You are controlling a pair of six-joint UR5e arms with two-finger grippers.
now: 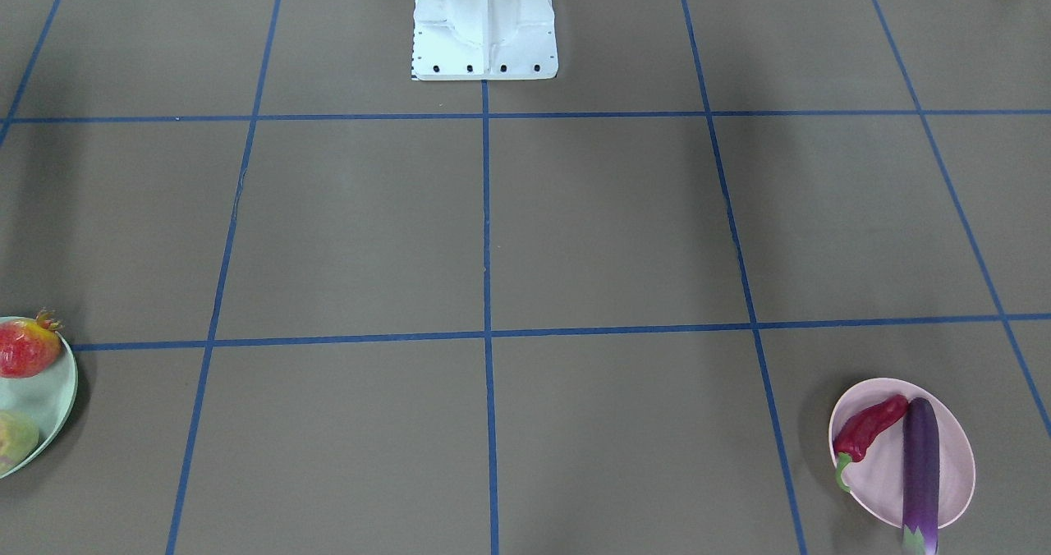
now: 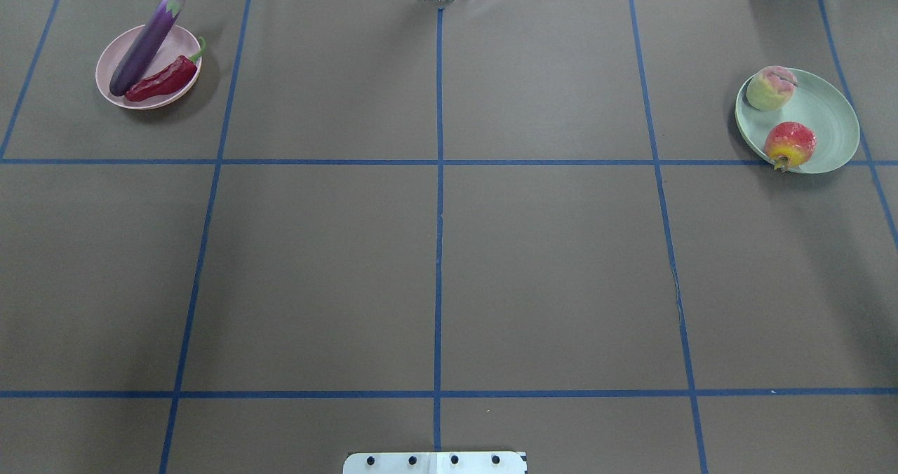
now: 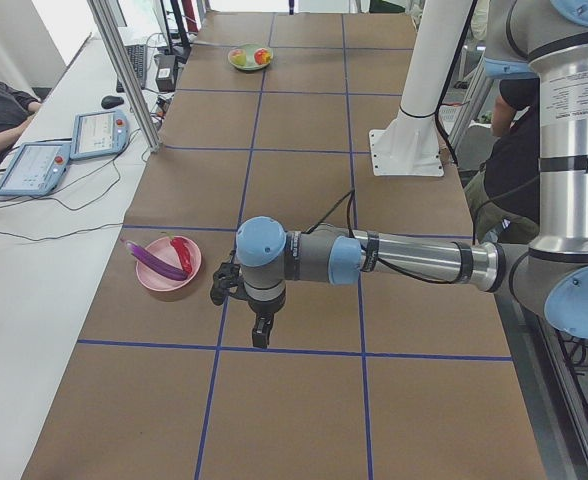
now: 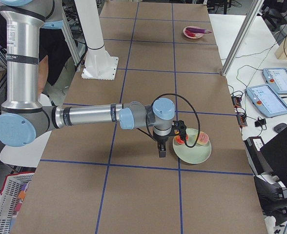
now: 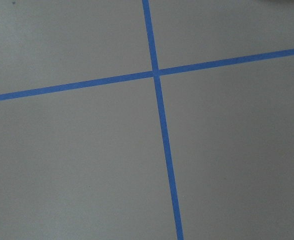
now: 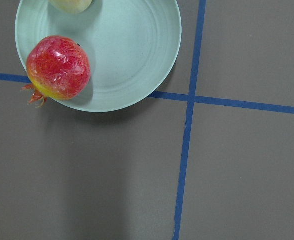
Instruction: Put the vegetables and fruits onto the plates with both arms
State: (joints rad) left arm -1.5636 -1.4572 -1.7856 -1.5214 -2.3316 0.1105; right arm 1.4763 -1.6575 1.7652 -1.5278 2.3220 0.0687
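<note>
Firstly, front-facing view. Pink plate lies well away from the white base mount, out on the robot's left. It carries the eggplant, glossy purple, its pale calyx end overhanging the rim, and the chili, wrinkled red with a green stem, touching the eggplant at its tip. Mint plate sits equally far from the mount on the robot's right, holding the pomegranate and the peach, apart from each other.

Overhead view: same layout; no arm in frame.

Left side view: left arm reaches out from the mount's side, and the left gripper hangs over the table just beside the pink plate. Cannot tell how wide its jaws stand.

Right side view: right arm is stretched out low, and the right gripper hangs just beside the mint plate, nearest the pomegranate. Jaw width cannot be told.

Left wrist view: only crossing blue tape lines.

Right wrist view: pomegranate red-orange, sitting at the plate's edge, crown poking past the rim; peach cut off by the frame.
</note>
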